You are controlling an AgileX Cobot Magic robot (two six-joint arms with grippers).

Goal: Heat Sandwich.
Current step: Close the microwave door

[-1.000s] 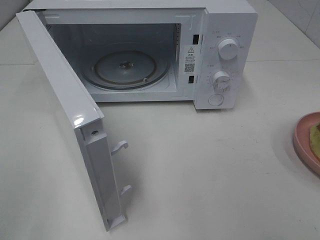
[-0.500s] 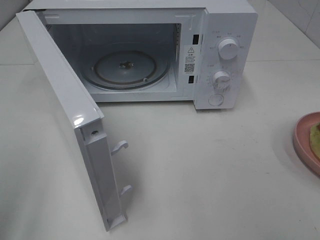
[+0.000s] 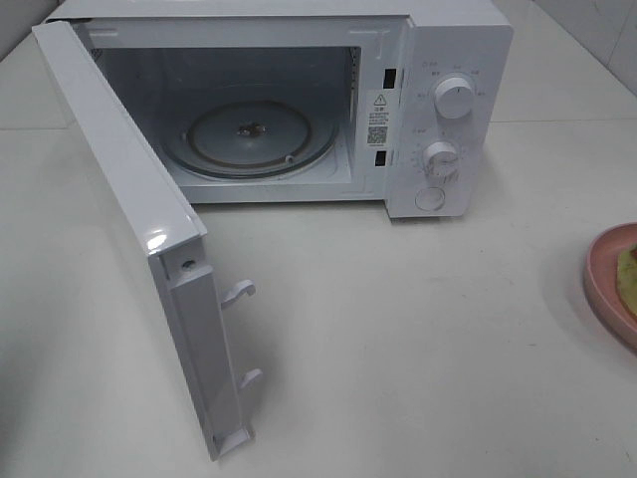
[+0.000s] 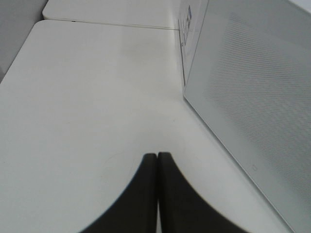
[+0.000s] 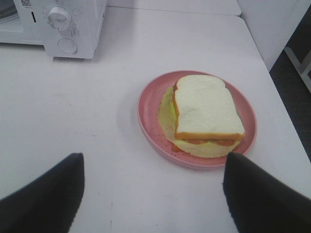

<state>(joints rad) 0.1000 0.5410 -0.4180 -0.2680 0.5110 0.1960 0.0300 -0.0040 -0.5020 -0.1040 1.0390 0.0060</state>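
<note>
The sandwich (image 5: 203, 114), white bread with a tan crust and pale green filling, lies on a round pink plate (image 5: 150, 121) on the white table; only a sliver of the sandwich (image 3: 628, 279) shows at the exterior view's right edge. My right gripper (image 5: 153, 187) hovers open just short of the plate, its dark fingers (image 5: 46, 194) spread apart. My left gripper (image 4: 157, 160) is shut on nothing, fingers pressed together over bare table beside the outer face of the microwave door (image 4: 252, 107). Neither arm appears in the exterior view.
The white microwave (image 3: 453, 60) stands at the back with its door (image 3: 129, 229) swung wide open toward the front left. A glass turntable (image 3: 249, 134) lies inside. Two knobs (image 3: 454, 98) and a round button are on its right panel. The table's right edge runs past the plate.
Nothing has visibly moved in the exterior view; both arms stay out of it.
</note>
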